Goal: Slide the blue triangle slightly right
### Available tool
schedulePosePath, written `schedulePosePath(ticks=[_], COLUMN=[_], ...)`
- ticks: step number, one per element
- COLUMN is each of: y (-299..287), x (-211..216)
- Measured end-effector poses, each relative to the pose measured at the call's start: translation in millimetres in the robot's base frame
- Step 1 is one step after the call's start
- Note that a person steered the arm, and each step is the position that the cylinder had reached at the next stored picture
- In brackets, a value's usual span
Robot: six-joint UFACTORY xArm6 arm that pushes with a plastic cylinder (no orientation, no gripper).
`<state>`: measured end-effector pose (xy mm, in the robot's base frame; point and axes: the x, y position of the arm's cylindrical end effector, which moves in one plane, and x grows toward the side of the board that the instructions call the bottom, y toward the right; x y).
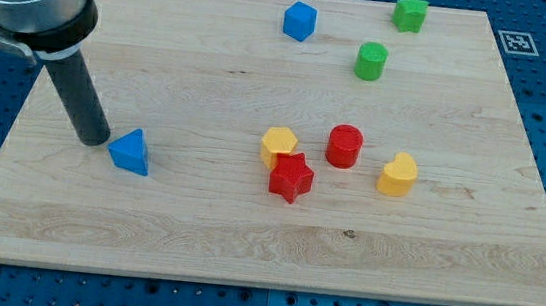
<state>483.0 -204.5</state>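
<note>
The blue triangle [130,151] lies on the wooden board [144,241] at the view's left. My tip [93,140] rests on the board just left of the triangle, very close to its left corner or touching it. The dark rod rises from the tip toward the view's top left.
A blue cube [300,21] sits at the top centre. A green star [410,13] and a green cylinder [370,61] are at the top right. A yellow block [279,146], a red star [291,177], a red cylinder [344,146] and a yellow heart-like block [399,174] cluster at the centre.
</note>
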Motion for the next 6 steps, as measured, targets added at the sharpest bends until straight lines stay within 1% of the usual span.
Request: schedulePosePath(ticks=[1,2,3,4,5,6], y=[4,8,43,48,54,67], x=[24,34,36,36,65,81])
